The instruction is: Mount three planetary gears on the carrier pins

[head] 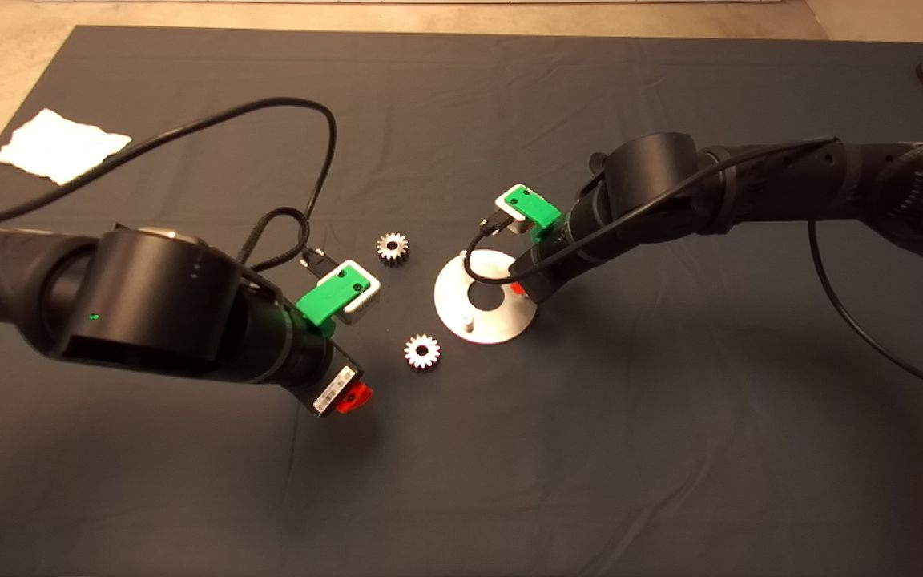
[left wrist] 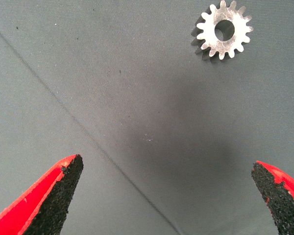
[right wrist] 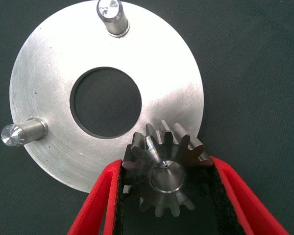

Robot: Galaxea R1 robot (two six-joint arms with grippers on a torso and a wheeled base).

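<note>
Right end effector [right wrist: 165, 196] clamps dark gear [right wrist: 165, 169] on disc [right wrist: 49, 98] pin; left end effector [left wrist: 169, 196] open above mat.

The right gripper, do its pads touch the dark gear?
Touching. In the right wrist view both pads of the right gripper press against the dark gear, which sits over a pin of the disc.
</note>
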